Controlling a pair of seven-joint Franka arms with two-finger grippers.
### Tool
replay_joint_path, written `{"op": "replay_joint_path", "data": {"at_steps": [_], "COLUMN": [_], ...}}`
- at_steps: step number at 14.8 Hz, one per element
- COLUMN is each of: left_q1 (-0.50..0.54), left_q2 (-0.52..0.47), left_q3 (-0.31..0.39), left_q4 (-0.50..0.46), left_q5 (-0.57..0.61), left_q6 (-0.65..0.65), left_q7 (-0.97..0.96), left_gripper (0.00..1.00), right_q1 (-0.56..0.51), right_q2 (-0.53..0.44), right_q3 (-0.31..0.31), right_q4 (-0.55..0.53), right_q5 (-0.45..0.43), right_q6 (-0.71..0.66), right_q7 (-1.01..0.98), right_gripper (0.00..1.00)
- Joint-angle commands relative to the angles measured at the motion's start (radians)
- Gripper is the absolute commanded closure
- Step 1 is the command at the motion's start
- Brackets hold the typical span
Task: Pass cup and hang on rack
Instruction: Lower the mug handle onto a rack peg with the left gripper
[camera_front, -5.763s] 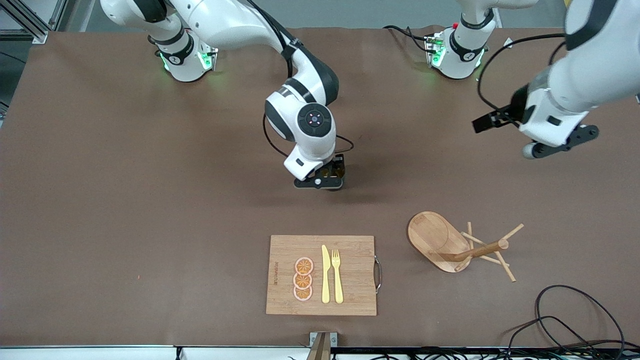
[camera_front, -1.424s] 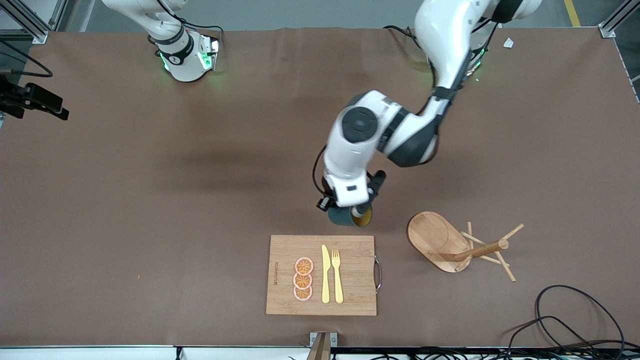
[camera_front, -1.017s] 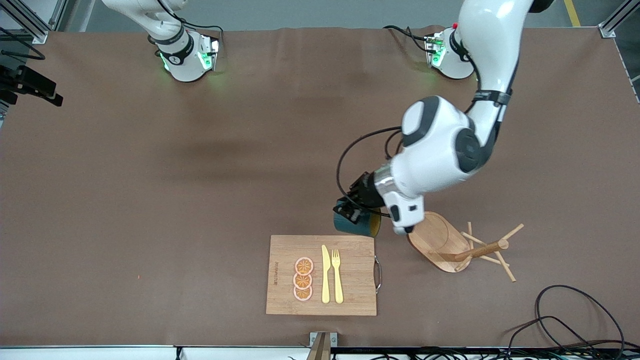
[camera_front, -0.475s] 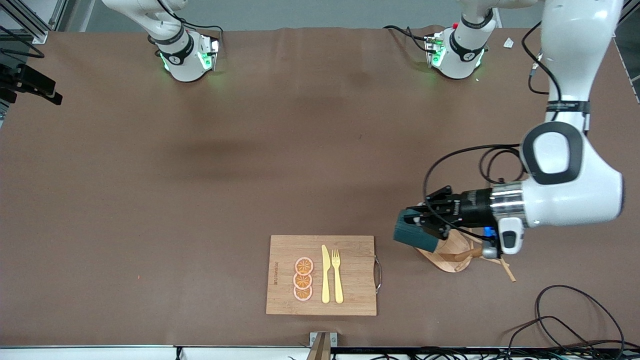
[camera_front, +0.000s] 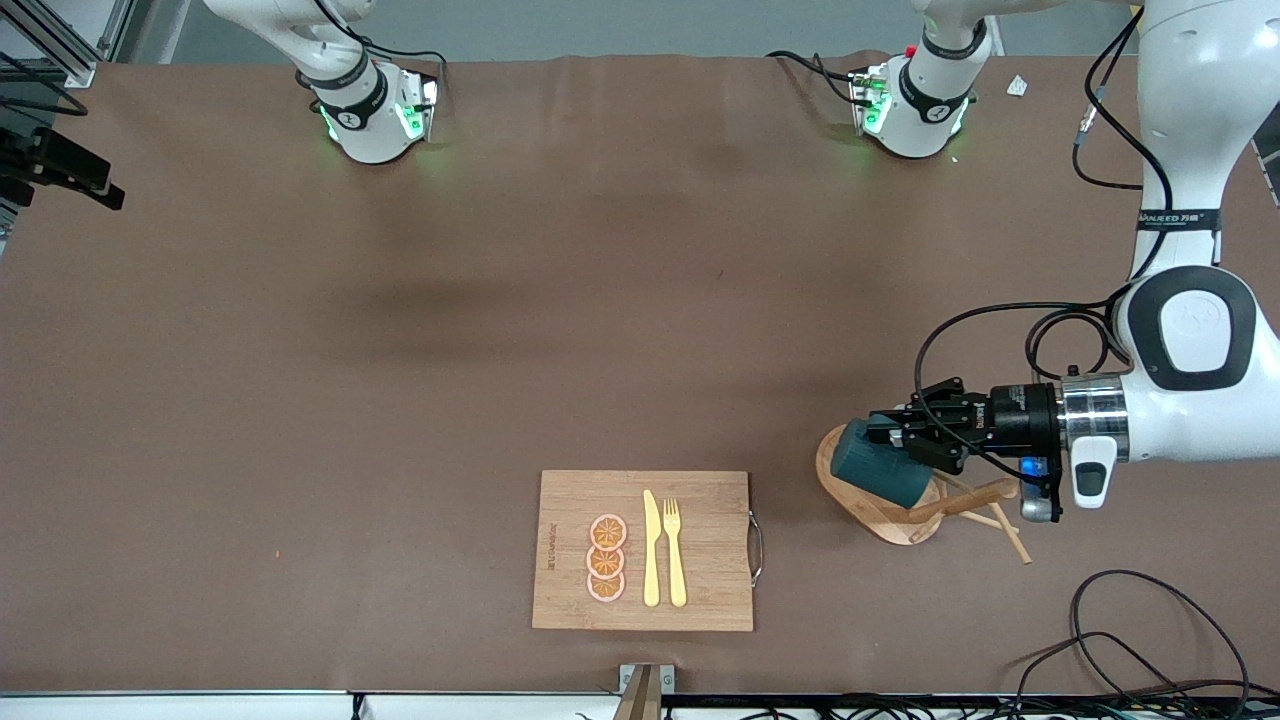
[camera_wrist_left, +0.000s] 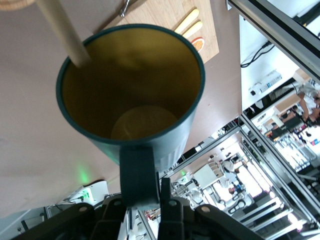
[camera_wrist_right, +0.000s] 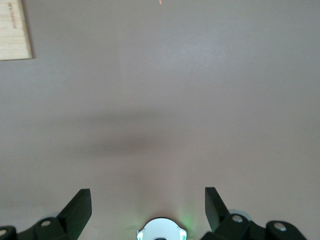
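Left gripper (camera_front: 893, 437) clamps cup (camera_front: 884, 470) by its handle, over rack (camera_front: 905, 493), whose base the cup partly hides | right gripper (camera_wrist_right: 148, 207) spread wide, arm waiting, mostly out of front view | brown table (camera_front: 400, 350); board (camera_front: 643, 550) at rack's 9 o'clock | board's stamp unreadable

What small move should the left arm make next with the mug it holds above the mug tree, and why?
Probably ease the mug toward a peg until its handle can slip on. The left tool is shut on the handle, holding the mug tipped above the mug tree's base. In the left wrist view a dowel crosses the rim; nothing hangs yet. The right tool waits open.
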Motion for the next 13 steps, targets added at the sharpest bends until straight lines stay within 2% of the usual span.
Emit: {"op": "replay_joint_path", "data": {"at_steps": [1, 6, 10, 12, 13], "left_q1": [0.045, 0.131, 0.148, 0.148, 0.148], "left_q2": [-0.022, 0.019, 0.047, 0.053, 0.053], "left_q3": [-0.013, -0.011, -0.011, -0.011, -0.011], "left_q4": [-0.056, -0.066, -0.069, -0.067, -0.066], "left_q5": [-0.026, -0.049, -0.050, -0.062, -0.066], "left_q6": [-0.014, -0.105, -0.111, -0.111, -0.111], "left_q7": [0.095, 0.261, 0.324, 0.324, 0.315], "left_gripper": [1.00, 1.00, 0.99, 0.93, 0.83], "right_q1": [-0.007, -0.005, -0.004, -0.004, -0.004], "right_q2": [-0.012, -0.012, -0.012, -0.012, -0.012], "right_q3": [0.001, 0.003, 0.004, 0.004, 0.004], "right_q4": [-0.007, -0.007, -0.007, -0.007, -0.007], "right_q5": [0.019, 0.001, -0.013, -0.015, -0.015], "right_q6": [0.014, 0.017, 0.021, 0.021, 0.021], "right_q7": [-0.046, -0.063, -0.063, -0.064, -0.064], "right_gripper": [0.00, 0.00, 0.00, 0.00, 0.00]}}
